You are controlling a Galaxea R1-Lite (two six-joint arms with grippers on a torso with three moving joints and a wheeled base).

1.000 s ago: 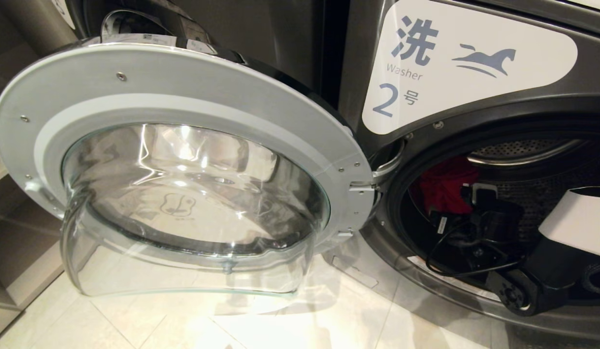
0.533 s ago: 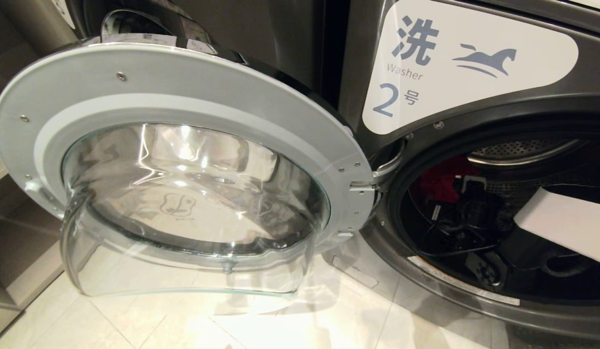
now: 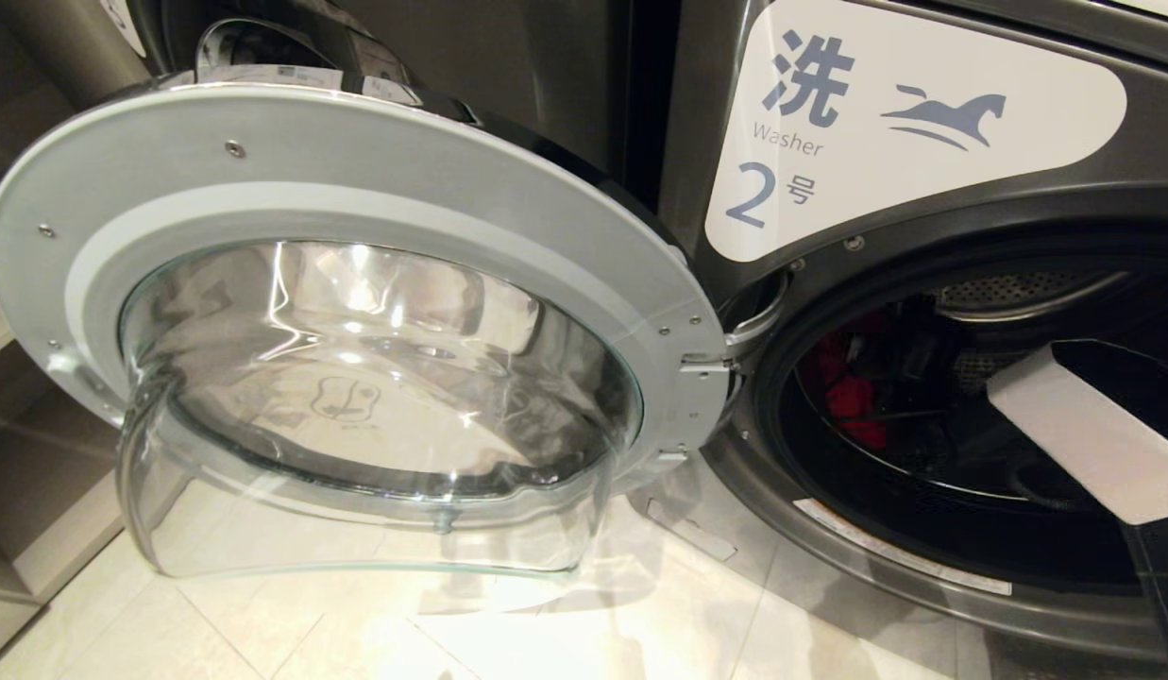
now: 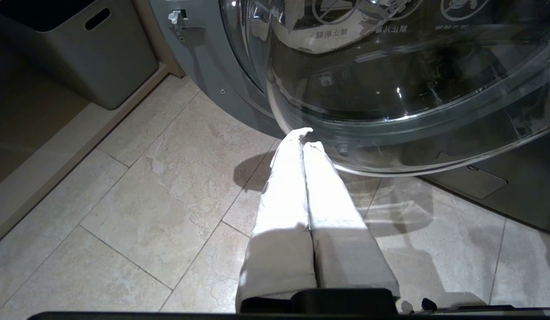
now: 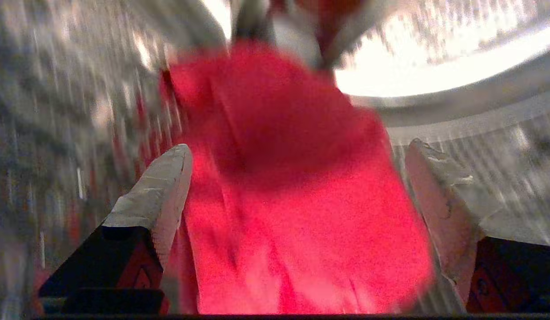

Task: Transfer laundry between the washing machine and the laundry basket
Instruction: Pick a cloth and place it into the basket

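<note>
Head view was sharp but warm-lit from above — strong glare on the floor tiles [image 3: 508,642] and streaky reflections across the glass door bowl [image 3: 376,406]. The drum interior [image 3: 923,397] was near black, with straight edges bowing toward the frame borders. Left wrist view was crisp; the left claw [image 4: 303,135] was sunlit white, casting a hard shadow. Right wrist view was heavily motion-blurred — the red cloth [image 5: 297,200] smeared and oversaturated, with a blown-out highlight above.
</note>
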